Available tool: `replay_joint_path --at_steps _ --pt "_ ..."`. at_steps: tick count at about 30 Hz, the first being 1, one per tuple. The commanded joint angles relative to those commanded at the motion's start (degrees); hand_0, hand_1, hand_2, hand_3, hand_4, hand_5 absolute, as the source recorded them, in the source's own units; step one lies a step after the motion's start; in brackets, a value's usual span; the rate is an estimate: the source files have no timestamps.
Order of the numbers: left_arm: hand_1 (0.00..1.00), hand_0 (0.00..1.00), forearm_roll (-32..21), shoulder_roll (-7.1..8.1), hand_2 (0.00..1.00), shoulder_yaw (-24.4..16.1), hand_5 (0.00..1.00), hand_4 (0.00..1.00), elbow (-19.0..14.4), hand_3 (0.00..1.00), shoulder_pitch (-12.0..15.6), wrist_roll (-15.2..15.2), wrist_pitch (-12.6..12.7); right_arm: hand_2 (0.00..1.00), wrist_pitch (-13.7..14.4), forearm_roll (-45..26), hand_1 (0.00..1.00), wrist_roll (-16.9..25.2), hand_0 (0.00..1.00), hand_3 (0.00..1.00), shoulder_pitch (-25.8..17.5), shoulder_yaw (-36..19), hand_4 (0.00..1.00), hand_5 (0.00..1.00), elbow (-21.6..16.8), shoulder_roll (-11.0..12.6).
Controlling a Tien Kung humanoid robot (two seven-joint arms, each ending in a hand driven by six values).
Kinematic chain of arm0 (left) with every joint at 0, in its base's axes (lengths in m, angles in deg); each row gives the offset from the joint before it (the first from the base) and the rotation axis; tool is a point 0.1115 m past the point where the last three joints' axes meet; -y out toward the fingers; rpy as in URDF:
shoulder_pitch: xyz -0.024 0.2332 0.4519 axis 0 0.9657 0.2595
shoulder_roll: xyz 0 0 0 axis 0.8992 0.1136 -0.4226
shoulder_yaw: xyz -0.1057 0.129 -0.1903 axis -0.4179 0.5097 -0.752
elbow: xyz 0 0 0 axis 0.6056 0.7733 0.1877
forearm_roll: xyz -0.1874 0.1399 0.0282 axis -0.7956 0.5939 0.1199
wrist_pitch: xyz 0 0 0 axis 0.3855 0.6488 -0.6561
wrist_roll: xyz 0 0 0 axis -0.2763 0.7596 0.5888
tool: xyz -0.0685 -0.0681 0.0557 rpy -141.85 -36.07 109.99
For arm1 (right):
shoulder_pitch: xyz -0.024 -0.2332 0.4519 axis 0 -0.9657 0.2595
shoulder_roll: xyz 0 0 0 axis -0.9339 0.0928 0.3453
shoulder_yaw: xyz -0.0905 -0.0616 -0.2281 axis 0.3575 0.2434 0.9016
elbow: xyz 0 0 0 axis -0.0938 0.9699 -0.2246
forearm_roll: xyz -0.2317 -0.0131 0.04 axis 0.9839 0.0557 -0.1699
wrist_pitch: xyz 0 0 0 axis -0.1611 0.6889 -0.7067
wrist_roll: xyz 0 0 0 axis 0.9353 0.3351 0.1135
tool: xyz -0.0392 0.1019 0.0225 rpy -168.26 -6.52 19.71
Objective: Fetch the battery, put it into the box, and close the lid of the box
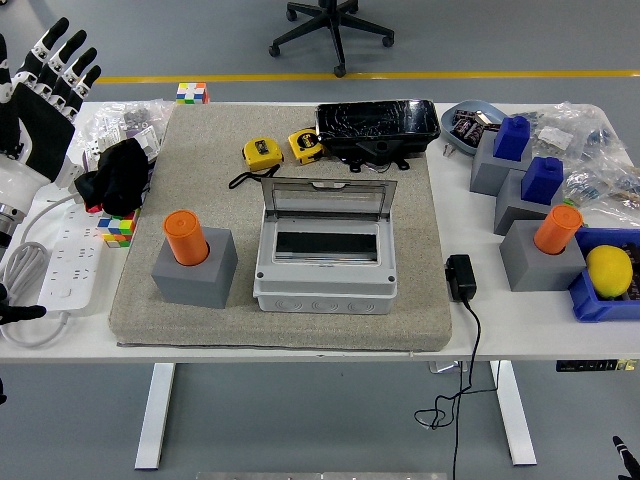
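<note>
The orange cylindrical battery (186, 237) is seen standing upright in a grey block holder (195, 267) on the beige mat (290, 330) of the white bench (520, 335), just left of the grey plastic box (322, 262), whose clear hinged lid (327, 197) is propped open. A tipped holder or a battery knocked against the box rim could be expected, since a long reach is needed and the cylinder offers little to grasp above its socket. The left hand (50, 75) is held raised at the far left with fingers spread and nothing held; only a dark tip is seen at the lower right corner, so the right hand's state cannot be told.
</note>
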Motion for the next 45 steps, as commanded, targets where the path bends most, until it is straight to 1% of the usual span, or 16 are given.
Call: replay_joint_path --at_steps 2,5,6,8,11,12,13,17,19,23,24,28,29,35,36,45 --pt "0.998 0.998 2.61 -0.10 0.998 0.04 0.845 0.998 -0.14 0.998 0.12 -0.02 0.60 0.750 0.00 -0.13 0.740 0.05 0.789 0.801 0.03 0.13 0.998 0.998 0.00 0.00" --pt "0.998 0.998 9.26 -0.33 0.998 0.22 0.845 0.998 -0.49 0.998 0.39 -0.29 2.39 0.750 0.03 -0.11 0.740 0.06 0.789 0.801 0.12 0.06 0.998 0.998 0.00 0.01" --pt "0.998 0.998 11.75 -0.41 0.998 0.30 0.708 0.998 -0.50 0.998 0.49 -0.39 2.64 0.749 0.02 -0.08 0.740 0.03 0.789 0.798 0.13 0.06 0.998 0.998 0.00 0.03" --pt "0.998 0.998 14.63 -0.68 0.998 0.54 0.708 0.998 -0.17 0.998 0.79 -1.13 2.72 0.749 0.04 0.09 0.740 -0.06 0.789 0.798 0.14 -0.10 0.998 0.998 0.00 0.04" --pt "0.998 0.998 16.49 -1.32 0.998 0.88 0.708 0.998 0.42 0.998 1.19 -1.73 3.17 0.749 0.00 -0.01 0.740 -0.11 0.789 0.798 0.14 0.09 0.998 0.998 0.00 -0.01" --pt "0.998 0.998 16.69 -1.51 0.998 1.15 0.447 0.998 0.52 0.998 1.38 -1.87 3.32 0.750 0.02 -0.03 0.740 -0.11 0.789 0.799 0.16 0.12 0.998 0.998 0.00 -0.03" --pt "0.998 0.998 16.87 -1.67 0.998 1.36 0.447 0.998 0.56 0.998 1.54 -1.92 3.39 0.750 0.04 -0.05 0.740 -0.09 0.789 0.799 0.17 0.11 0.998 0.998 0.00 -0.04" --pt "0.998 0.998 17.37 -3.31 0.998 2.26 0.447 0.998 0.78 0.998 2.86 -2.23 3.87 0.749 0.09 -0.32 0.739 -0.01 0.789 0.799 0.30 0.43 0.998 0.998 0.00 -0.06" --pt "0.998 0.998 17.81 -4.04 0.998 2.79 0.423 0.998 0.80 0.998 3.70 -2.49 3.88 0.749 0.13 -0.71 0.739 0.02 0.789 0.799 0.27 0.91 0.998 0.998 0.00 -0.07" --pt "0.998 0.998 18.08 -5.17 0.998 3.48 0.423 0.998 0.65 0.998 4.95 -2.49 3.06 0.749 0.14 -0.51 0.739 -0.14 0.789 0.799 0.11 0.76 0.998 0.998 0.00 -0.08" --pt "0.998 0.998 18.45 -5.39 0.998 3.76 0.276 0.998 0.49 0.998 5.18 -2.35 2.94 0.748 0.12 -0.40 0.738 -0.21 0.788 0.798 0.08 0.69 0.998 0.998 0.00 -0.05" --pt "0.998 0.998 20.48 -5.64 0.998 5.51 0.276 0.998 0.36 0.998 5.68 -1.50 2.27 0.748 0.13 -0.60 0.738 -0.22 0.788 0.798 0.22 0.73 0.998 0.998 0.00 0.02" --pt "0.998 0.998 20.83 -5.71 0.998 5.84 0.335 0.998 0.59 0.998 5.71 -1.18 2.11 0.748 0.20 -0.73 0.738 -0.20 0.788 0.798 0.26 0.83 0.998 0.998 0.00 0.03" --pt "0.998 0.998 20.79 -5.57 0.998 7.43 0.335 0.998 1.69 0.998 6.18 1.24 0.61 0.748 0.26 -1.39 0.738 -0.04 0.788 0.798 0.53 1.29 0.998 0.998 0.00 0.07" --pt "0.998 0.998 21.01 -5.53 0.998 7.62 0.369 0.998 1.69 0.998 6.30 1.35 0.53 0.748 0.26 -1.37 0.737 -0.06 0.789 0.797 0.53 1.25 0.998 0.998 0.00 0.08" --pt "0.998 0.998 22.11 -5.51 0.998 7.73 0.383 0.998 2.78 0.998 6.49 0.86 0.33 0.748 0.19 -0.83 0.737 -0.27 0.789 0.795 0.22 0.74 0.998 0.998 0.00 0.10"
